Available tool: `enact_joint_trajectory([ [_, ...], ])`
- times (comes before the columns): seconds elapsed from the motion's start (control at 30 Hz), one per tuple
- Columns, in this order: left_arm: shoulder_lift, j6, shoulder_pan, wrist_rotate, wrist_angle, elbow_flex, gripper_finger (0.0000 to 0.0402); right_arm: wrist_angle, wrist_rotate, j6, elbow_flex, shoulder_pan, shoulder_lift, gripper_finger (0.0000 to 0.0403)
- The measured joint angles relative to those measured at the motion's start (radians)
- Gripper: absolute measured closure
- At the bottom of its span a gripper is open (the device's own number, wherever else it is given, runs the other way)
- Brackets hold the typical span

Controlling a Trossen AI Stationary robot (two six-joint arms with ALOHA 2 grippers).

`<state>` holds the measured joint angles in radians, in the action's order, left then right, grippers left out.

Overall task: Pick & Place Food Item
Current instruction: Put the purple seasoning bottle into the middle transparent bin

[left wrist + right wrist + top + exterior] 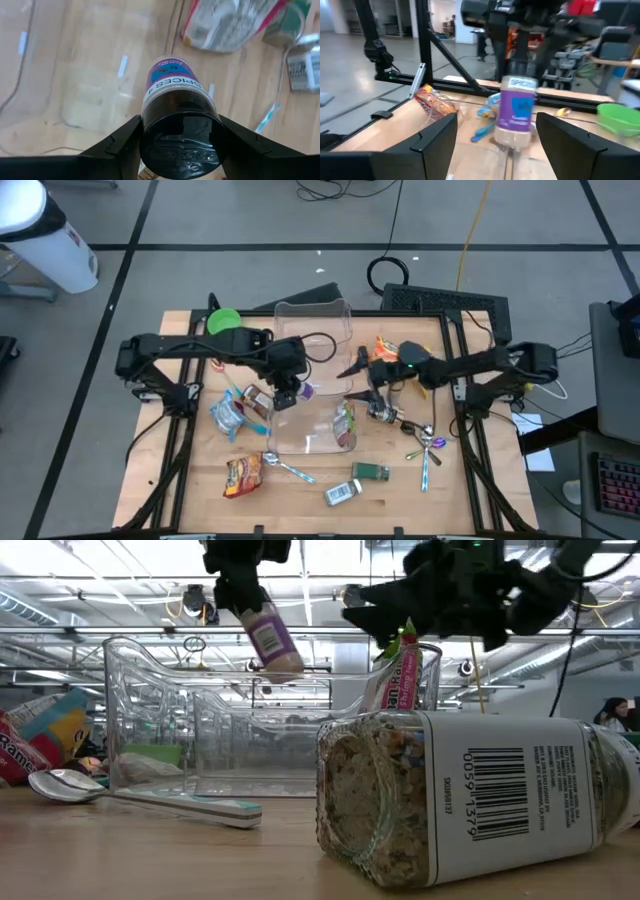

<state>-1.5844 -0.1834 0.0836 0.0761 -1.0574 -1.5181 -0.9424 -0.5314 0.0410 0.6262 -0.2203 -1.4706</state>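
Observation:
My left gripper point(285, 392) is shut on a spice jar point(303, 391) with a purple label and a black cap. It holds the jar above a clear plastic bin point(312, 308) in the middle of the table. In the low view the jar point(270, 640) hangs over the bin point(200, 720). A red and green food pouch point(345, 425) leans inside the bin against its right wall. My right gripper point(365, 378) is open and empty over the bin's right side, facing the jar point(517, 112). My left gripper pinches the jar's black cap end point(180, 145) between its two fingers point(125, 145), one on each side. The fingers come from above, pointing down. The jar hangs below them, tilted, bottom end down, lifted clear above the bin.
Snack pouches point(232, 415) point(243, 475) lie left of the bin and a green bowl point(223, 320) stands at the far left. Spoons point(285, 468) point(428, 445) and two jars point(372, 471) point(343, 493) lie near the front edge; one jar point(470, 800) lies on its side close to the low camera.

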Motion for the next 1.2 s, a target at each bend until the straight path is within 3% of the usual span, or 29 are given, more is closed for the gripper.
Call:
enact_joint_trajectory([
  [0.17,0.004,0.005,0.01,-0.001,0.014,-0.015,0.0188,0.004,-0.074,-0.041,0.122,0.004,-0.104,0.014],
  [0.53,0.006,0.016,0.007,-0.026,0.02,-0.025,0.0188,0.123,-0.037,-0.023,0.292,0.006,-0.209,0.014],
  [0.77,0.005,0.027,0.006,-0.026,0.062,-0.025,0.0188,0.145,0.06,0.025,0.301,0.004,-0.213,0.0131],
  [1.2,0.005,0.101,0.006,-0.033,0.147,-0.025,0.0188,0.17,0.06,0.023,0.301,0.004,-0.213,0.0112],
])
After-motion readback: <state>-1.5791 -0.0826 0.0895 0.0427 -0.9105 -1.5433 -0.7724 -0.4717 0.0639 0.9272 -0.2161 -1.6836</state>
